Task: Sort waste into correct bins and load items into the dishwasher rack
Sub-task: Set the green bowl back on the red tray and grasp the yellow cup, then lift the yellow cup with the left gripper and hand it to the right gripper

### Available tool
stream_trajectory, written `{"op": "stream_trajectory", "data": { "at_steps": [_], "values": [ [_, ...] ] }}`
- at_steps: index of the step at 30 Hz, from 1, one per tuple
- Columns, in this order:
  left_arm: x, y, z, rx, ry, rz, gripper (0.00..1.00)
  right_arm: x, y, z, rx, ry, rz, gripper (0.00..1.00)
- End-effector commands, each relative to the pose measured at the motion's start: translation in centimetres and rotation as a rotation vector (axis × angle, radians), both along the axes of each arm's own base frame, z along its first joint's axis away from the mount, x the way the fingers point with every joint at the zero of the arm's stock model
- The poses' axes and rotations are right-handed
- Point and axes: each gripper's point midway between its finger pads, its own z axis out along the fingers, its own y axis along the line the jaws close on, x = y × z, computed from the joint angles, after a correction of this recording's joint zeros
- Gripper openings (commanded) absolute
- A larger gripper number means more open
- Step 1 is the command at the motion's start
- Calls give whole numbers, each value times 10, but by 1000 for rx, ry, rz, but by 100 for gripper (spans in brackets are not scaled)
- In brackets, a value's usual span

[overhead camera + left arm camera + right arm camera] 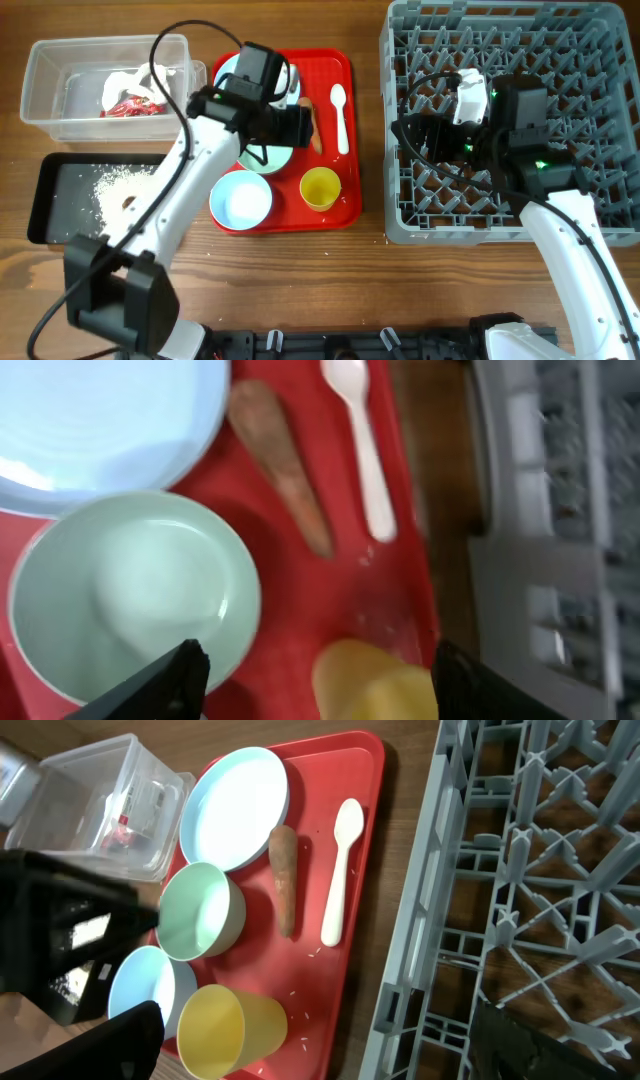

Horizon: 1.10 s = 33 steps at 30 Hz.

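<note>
Wooden surface [300,290]: dishwasher rack [397,205] at 3 o'clock, clear tub [40,100] and black tray [60,200] at 9. Left gripper [315,670] and right gripper [330,1040] gape wide, empty; brown sausage-like stick [284,880] lies on the red tray [360,780].

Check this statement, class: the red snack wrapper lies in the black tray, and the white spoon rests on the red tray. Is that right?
Not quite. The overhead view shows the red snack wrapper in the clear tub, not in the black tray, which holds white crumbs. The white spoon does rest on the red tray.
</note>
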Motion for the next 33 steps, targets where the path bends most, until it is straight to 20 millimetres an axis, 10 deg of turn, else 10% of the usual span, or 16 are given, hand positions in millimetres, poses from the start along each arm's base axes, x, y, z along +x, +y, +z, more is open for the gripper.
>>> {"op": "stream_trajectory", "data": {
  "at_steps": [1,9,15,18,27,33],
  "values": [
    [-27,-18,-14,-22,74,-175,72,3,0,1,-1,-1,-6,100],
    [-57,-29,-81,52,252,-258,66,3,0,1,-2,-1,-7,100],
    [-67,-39,-98,77,288,-313,5,3,0,1,0,0,-8,100],
    [-62,-36,-92,54,292,-264,4,3,0,1,2,0,-6,100],
    [-20,-26,79,-762,158,-271,4,-8,49,49,254,-122,261,100],
    [-22,7,145,-1158,143,-325,4,-14,71,100,388,-316,456,100]
  ]
}}
